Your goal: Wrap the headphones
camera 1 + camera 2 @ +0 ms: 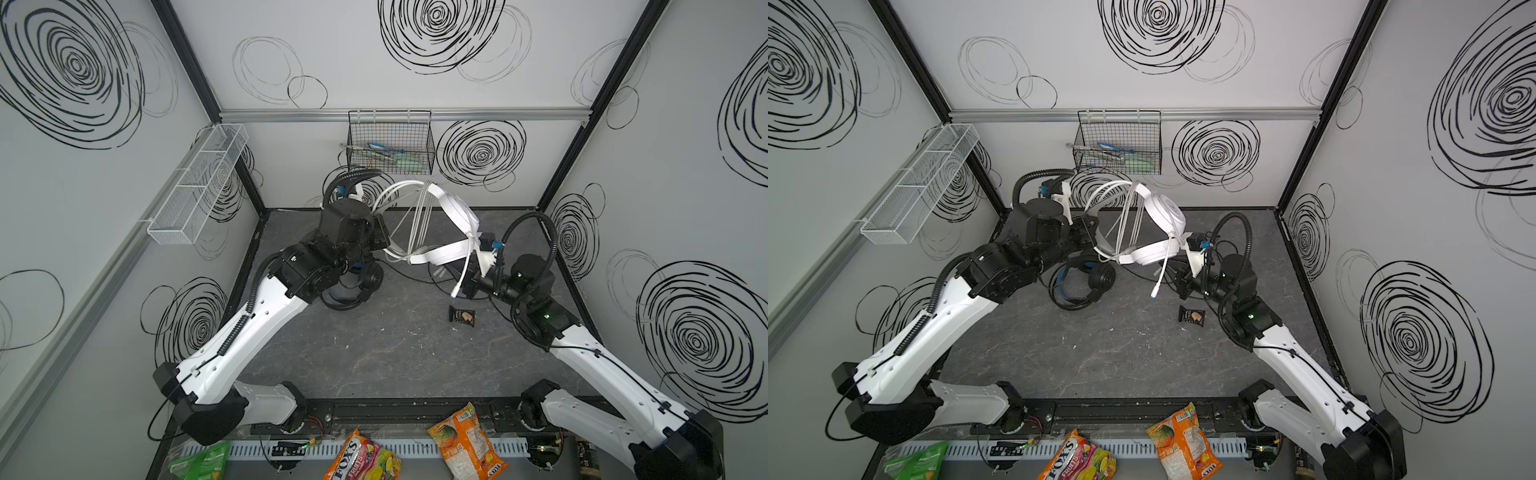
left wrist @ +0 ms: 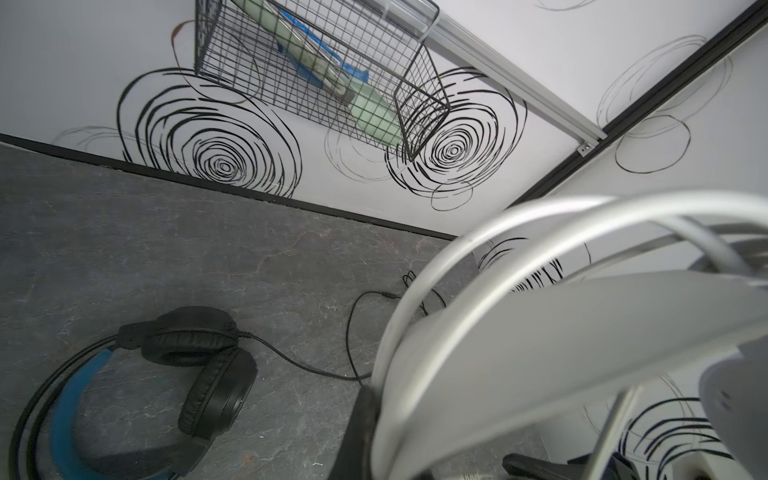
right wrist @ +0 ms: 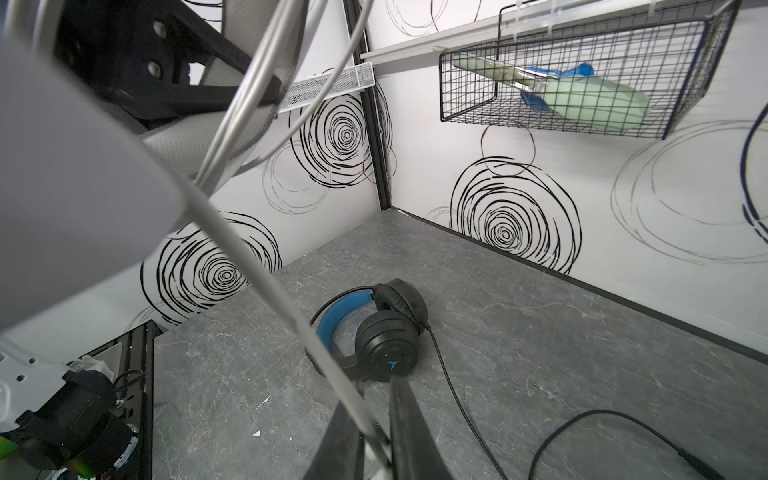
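Now, left fingers (image 2: 360, 424) clamp the white headset (image 1: 457, 212) aloft by its headband; right fingers (image 3: 411, 432) are closing on its white cable (image 3: 266, 286). The black headset (image 1: 1102, 278) lies on the bench (image 1: 374, 353) below them.

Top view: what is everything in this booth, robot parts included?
white headphones: one, white, held aloft above grey table
white cable: one, white, looped over their headband
black headphones: one, black and blue, on table
black cable: one, black, trailing on table
wire basket: one, black, back wall
mesh tray: one, white, left wall
small packet: one, dark, on table
snack bags: three, green, multicoloured, orange, front edge
left gripper: one, black, shut on white headphones' band
right gripper: one, black, astride white cable, grip unclear
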Motion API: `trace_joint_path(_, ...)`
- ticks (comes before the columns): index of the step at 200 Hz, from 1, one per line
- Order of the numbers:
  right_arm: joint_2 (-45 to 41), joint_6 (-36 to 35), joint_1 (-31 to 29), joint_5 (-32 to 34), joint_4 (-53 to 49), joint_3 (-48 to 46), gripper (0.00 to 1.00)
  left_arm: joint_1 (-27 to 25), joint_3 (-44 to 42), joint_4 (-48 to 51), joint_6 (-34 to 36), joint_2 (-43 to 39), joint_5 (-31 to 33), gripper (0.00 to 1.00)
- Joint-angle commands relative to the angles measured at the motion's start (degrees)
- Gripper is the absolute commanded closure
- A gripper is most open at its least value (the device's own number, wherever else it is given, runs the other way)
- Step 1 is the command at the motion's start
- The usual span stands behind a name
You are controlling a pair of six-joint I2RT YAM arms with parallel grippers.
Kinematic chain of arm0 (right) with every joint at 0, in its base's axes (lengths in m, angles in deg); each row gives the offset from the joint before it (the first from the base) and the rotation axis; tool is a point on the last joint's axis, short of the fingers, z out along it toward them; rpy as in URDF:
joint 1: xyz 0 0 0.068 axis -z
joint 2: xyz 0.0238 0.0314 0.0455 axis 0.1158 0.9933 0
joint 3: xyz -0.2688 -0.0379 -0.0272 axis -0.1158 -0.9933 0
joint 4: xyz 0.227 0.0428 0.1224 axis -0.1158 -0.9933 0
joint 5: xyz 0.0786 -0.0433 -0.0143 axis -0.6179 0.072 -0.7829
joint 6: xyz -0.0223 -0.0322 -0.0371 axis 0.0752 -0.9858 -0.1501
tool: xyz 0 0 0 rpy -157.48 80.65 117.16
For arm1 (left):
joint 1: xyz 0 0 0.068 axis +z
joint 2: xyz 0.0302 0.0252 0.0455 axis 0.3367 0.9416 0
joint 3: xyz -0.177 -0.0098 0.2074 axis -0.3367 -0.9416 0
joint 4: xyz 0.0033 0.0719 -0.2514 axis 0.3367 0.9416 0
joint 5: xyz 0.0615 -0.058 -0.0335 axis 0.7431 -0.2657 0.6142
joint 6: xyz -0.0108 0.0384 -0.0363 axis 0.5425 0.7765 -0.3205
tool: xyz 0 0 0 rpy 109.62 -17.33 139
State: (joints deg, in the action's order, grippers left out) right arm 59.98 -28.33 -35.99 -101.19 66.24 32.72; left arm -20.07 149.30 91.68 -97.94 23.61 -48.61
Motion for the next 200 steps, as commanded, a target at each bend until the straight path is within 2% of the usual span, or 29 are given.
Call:
trace_joint_path(1,-1.66,-0.51,0.69,3.32,-1.68,-0.69,0.87,-0.08,1.26,-5.3,0.97,-3.74,6.73,1.0)
trace_joint_path(44,-1.78,1.27,1.82,6.01,-2.31,-0.88,1.0,1.97,0.17,-8.31,0.83,-4.53,3.07,1.0)
trace_joint_path(80,-0.89,1.82,3.0,8.79,-3.9,-0.96,1.0,3.01,1.21,-9.84,-0.61,-4.53,-0.33,1.0)
trace_joint_path(137,-1.77,0.94,4.16,17.23,-7.71,-0.51,1.0,3.19,1.36,-9.21,1.04,-4.79,0.73,1.0)
trace_joint_path(166,-1.41,0.41,4.39,20.02,-9.47,0.64,1.0,2.66,1.1,-8.47,3.68,-4.63,1.55,1.0)
trace_joint_path(200,-0.99,-0.99,4.38,22.81,-11.07,2.41,1.0,2.74,1.38,-6.23,8.68,-3.24,-1.08,1.0)
